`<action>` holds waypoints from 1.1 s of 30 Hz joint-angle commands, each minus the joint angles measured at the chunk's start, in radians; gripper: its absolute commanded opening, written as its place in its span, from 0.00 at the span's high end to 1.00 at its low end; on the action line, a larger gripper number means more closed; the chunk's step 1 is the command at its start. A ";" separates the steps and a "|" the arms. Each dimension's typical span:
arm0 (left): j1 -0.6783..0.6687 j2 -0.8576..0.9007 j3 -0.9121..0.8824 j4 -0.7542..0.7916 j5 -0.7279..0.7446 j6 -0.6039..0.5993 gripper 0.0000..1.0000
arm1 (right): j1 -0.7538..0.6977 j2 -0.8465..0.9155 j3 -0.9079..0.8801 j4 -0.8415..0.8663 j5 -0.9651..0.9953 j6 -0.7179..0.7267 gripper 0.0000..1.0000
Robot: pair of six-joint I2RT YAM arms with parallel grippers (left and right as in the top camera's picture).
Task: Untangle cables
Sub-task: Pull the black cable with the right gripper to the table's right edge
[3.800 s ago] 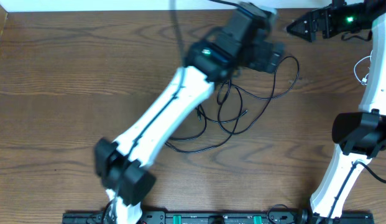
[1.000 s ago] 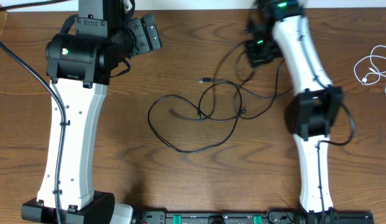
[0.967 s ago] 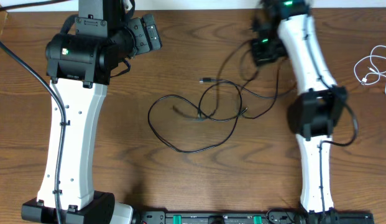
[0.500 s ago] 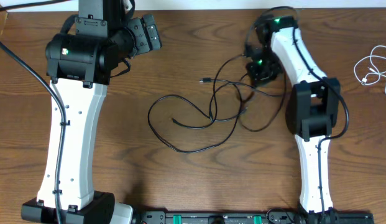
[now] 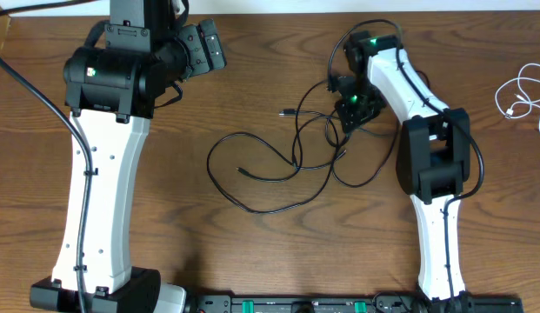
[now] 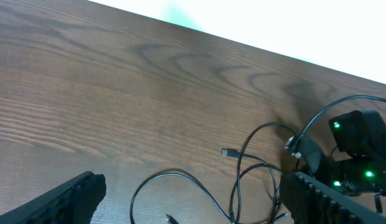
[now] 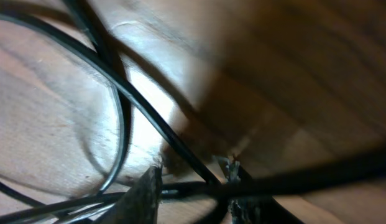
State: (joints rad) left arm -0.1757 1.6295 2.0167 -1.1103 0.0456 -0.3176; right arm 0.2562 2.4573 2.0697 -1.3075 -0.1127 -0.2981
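over the last moments the right hand (image 5: 352,109) has come in from the far edge onto the right side of the black cables (image 5: 278,210), and the strands there have slumped toward the middle. nearest me, on the wooden surface (image 5: 270,269), one big slack loop lies open with a loose end (image 5: 242,171) inside it. behind that the strands cross several times in a cluster of small loops, and a plug (image 5: 287,112) pokes out on the left arm's side. the right hand sits low over that crossing. its wrist view shows the tips a little apart with cord running across the gap, nothing pinched as far as i can see. farther back the left hand (image 5: 204,48) hangs wide open and empty, well apart from the tangle. the white cable (image 5: 519,83) lies by itself off at the far right. i'd judge the step is picking one strand: close on a single cord, away from the crossings, then draw it slowly toward bare wood so the loops open rather than tighten.
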 commanded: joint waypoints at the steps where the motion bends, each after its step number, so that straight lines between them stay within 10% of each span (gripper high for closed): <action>1: 0.003 0.005 0.003 0.001 -0.013 -0.005 0.05 | 0.014 0.056 -0.070 0.045 0.063 0.115 0.90; 8: 0.003 0.005 0.003 0.001 -0.013 -0.005 0.05 | 0.007 0.055 -0.011 0.072 0.196 0.260 0.99; 21: 0.003 0.005 0.003 0.001 -0.013 -0.005 0.05 | -0.066 -0.128 0.615 -0.180 0.131 0.286 0.99; 33: 0.003 0.005 0.003 0.003 -0.013 -0.005 0.05 | -0.362 -0.306 0.671 -0.157 0.121 0.306 0.99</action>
State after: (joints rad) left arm -0.1757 1.6295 2.0167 -1.1103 0.0456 -0.3176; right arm -0.0486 2.1254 2.7491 -1.4418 0.0132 -0.0093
